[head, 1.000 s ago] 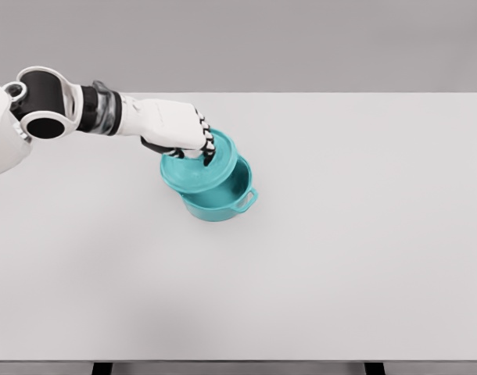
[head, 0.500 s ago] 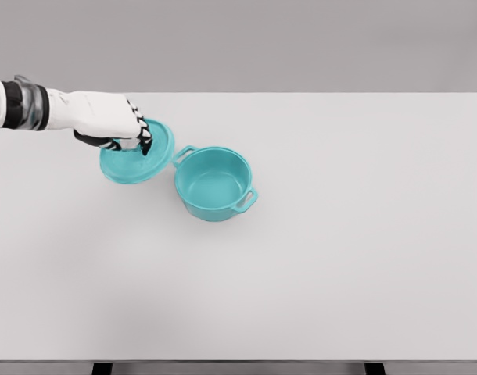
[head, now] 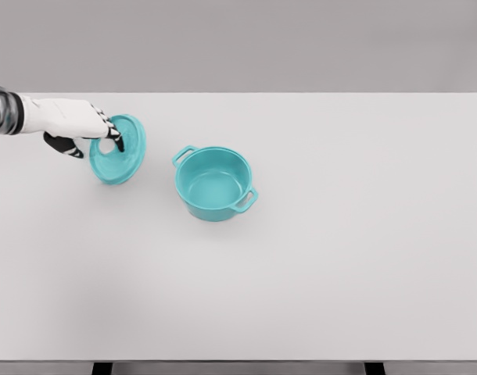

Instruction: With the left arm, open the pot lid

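My left hand point(head: 76, 125) enters at the upper left of the frame, its arm cut off by the picture edge, fingers opened at the teal lid point(head: 118, 148), thumb spread away from them, the lid's white knob showing between. The lid is tilted steeply, and I think it is clear of the table point(head: 348, 266), though I cannot be sure. The open pot point(head: 215, 183) stands apart to its right, left of centre, with bare tabletop all round it.

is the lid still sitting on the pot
No, the teal lid is tilted at the opened left hand, apart from and to the left of the open teal pot, whose inside is visible.
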Controlling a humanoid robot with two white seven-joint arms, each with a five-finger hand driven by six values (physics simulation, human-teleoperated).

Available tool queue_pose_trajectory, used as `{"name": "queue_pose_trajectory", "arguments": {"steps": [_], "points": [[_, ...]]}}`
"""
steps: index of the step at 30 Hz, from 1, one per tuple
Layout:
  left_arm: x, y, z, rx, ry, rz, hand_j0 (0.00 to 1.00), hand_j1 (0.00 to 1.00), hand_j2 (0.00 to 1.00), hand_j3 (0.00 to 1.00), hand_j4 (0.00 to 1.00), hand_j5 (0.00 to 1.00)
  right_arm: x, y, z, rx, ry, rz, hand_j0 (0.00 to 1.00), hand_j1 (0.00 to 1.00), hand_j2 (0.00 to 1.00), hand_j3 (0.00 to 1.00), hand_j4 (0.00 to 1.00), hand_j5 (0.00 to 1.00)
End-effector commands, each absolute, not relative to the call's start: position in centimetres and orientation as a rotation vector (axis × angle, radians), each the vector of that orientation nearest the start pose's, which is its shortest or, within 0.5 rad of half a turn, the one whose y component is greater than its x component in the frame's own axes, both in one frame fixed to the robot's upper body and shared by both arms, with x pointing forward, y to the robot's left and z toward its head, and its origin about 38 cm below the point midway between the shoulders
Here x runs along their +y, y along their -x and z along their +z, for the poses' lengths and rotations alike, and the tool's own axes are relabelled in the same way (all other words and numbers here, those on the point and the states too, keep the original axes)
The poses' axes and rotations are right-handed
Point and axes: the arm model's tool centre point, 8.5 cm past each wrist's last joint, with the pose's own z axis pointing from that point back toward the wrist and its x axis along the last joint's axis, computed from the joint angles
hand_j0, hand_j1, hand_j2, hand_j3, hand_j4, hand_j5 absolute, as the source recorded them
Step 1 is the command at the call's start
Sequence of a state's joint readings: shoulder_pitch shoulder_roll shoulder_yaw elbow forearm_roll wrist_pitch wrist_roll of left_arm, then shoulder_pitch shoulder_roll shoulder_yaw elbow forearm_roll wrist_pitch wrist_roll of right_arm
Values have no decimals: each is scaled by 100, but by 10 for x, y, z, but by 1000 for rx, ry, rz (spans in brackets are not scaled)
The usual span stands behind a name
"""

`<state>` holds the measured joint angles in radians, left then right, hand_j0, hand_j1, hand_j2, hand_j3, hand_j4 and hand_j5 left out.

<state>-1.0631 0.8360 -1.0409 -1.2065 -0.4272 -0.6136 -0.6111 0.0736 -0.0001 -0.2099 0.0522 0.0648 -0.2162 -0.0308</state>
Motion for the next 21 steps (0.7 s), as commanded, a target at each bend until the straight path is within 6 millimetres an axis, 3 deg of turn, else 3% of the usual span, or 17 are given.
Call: {"name": "queue_pose_trajectory", "arguments": {"steps": [1, 8, 14, 21], "points": [[324, -489, 241, -1006, -495, -2309, 100, 100, 100, 100, 100, 100, -273, 43, -258, -95, 132, -143, 100, 100, 100, 100, 100, 100], [323, -489, 241, -1006, -493, -2309, 100, 100, 100, 100, 100, 100, -273, 43, -258, -95, 132, -143, 100, 100, 100, 100, 100, 100], [325, -491, 253, -1066, -497, -2264, 100, 100, 100, 100, 100, 100, -273, 43, -258, -95, 132, -143, 100, 100, 100, 100, 100, 100], [365, -477, 255, -1243, -471, -2007, 100, 100, 100, 100, 100, 100, -273, 43, -258, -95, 132, -143, 100, 100, 100, 100, 100, 100]]}}
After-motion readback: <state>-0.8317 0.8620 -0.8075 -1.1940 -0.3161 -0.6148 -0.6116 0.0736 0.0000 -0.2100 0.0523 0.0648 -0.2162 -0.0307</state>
